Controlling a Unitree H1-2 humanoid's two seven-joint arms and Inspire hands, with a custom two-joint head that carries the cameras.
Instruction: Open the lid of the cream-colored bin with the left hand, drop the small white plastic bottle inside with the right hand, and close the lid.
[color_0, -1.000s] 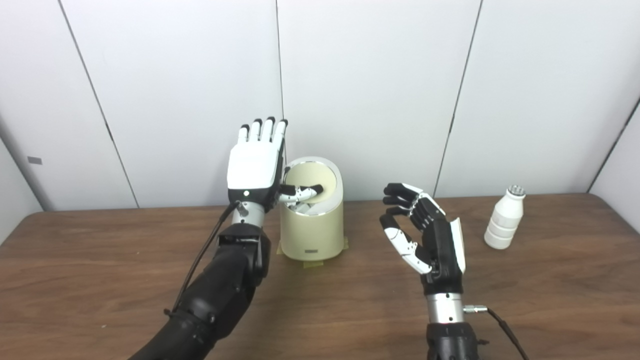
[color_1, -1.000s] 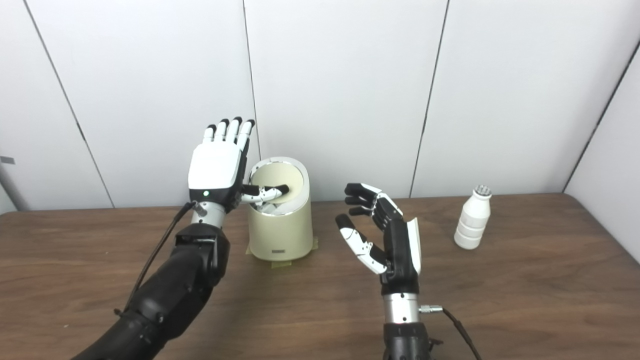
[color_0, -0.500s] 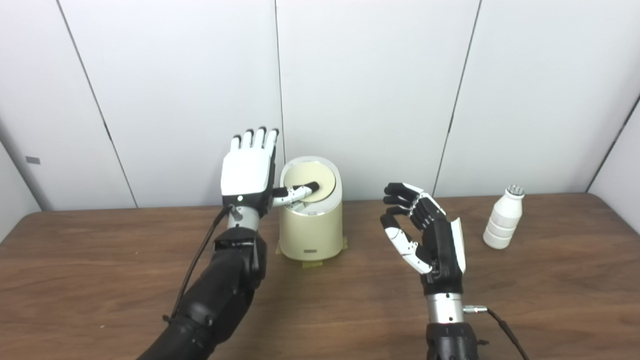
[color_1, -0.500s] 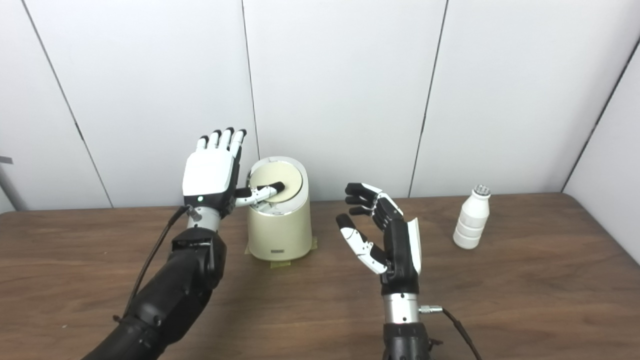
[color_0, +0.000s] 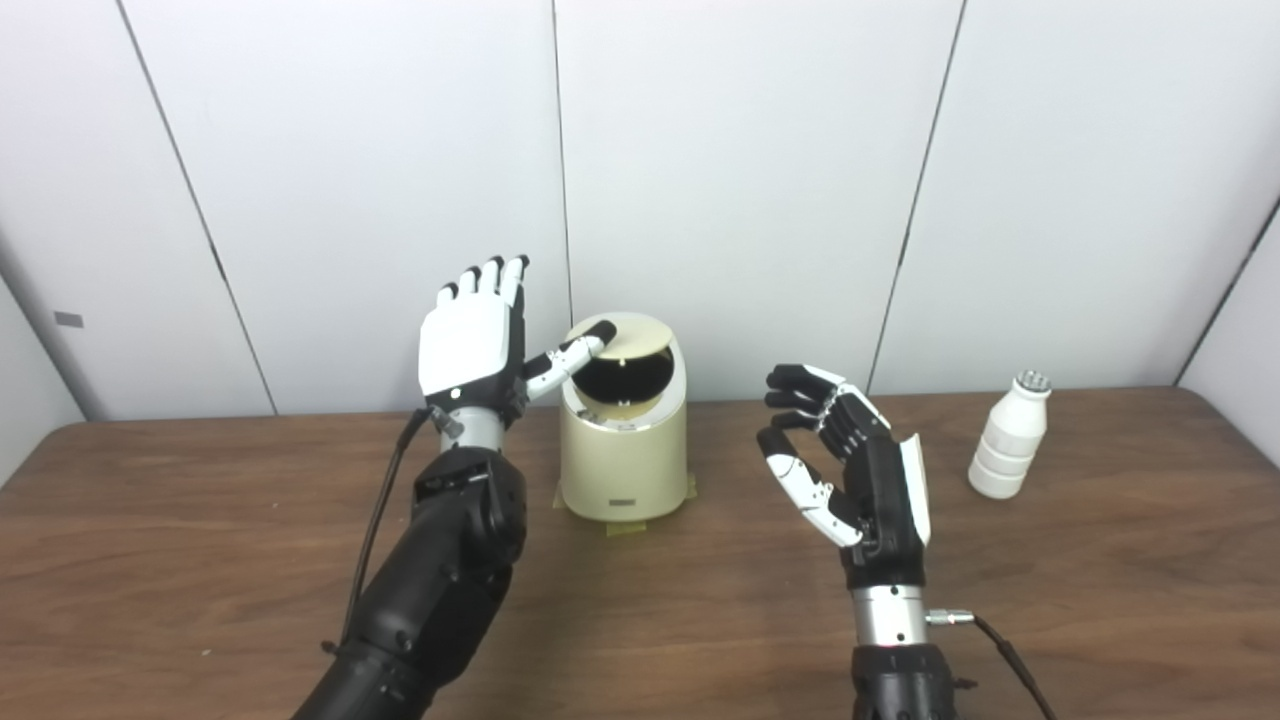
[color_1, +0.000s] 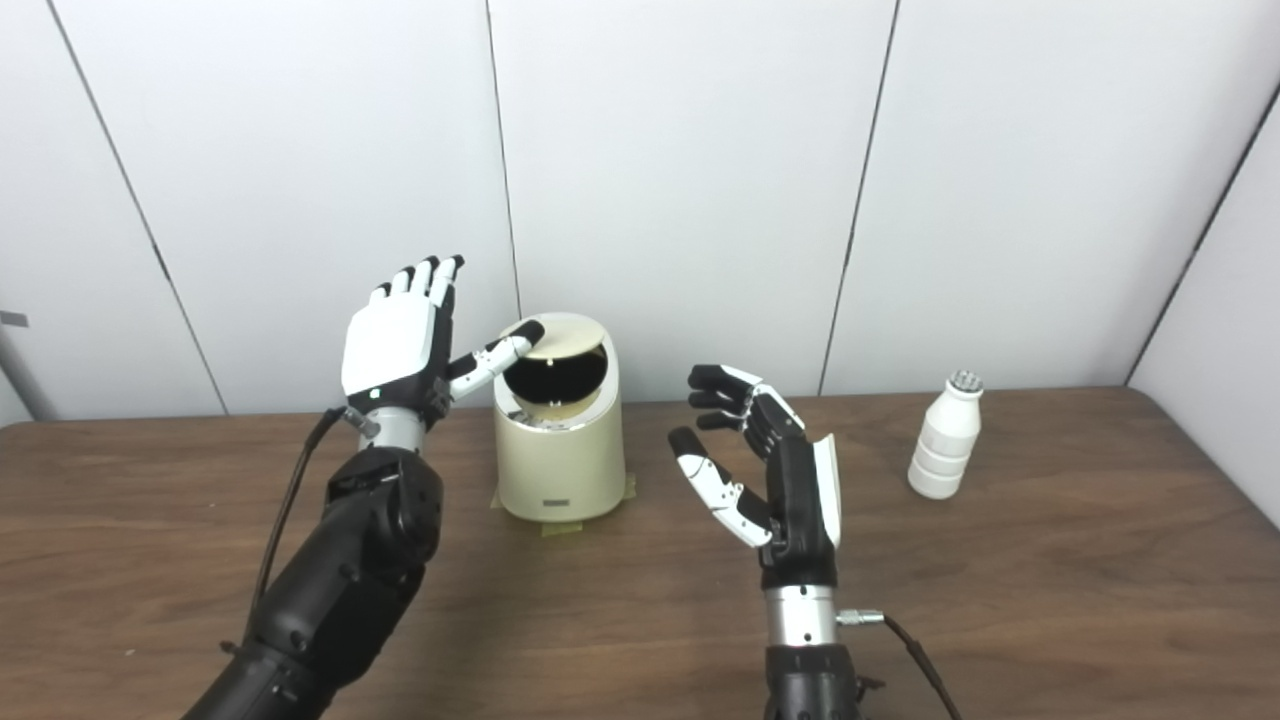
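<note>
Tabletop bin (color_0: 623, 455) — lid (color_0: 630, 338) now swung open, seemingly thumb-propped.

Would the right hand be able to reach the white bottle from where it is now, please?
Probably yes. The right hand is partly closed and holds nothing, and the white bottle stands upright further to its right with only bare table between them. The bin lies on its other side.

On the table (color_0: 200, 500): 1 cream bin (color_0: 623, 450) with 1 lid (color_0: 628, 337), and 1 white bottle (color_0: 1008, 436). Above it: 2 robot hands, 1 left hand (color_0: 473, 345) and 1 right hand (color_0: 850, 460).
</note>
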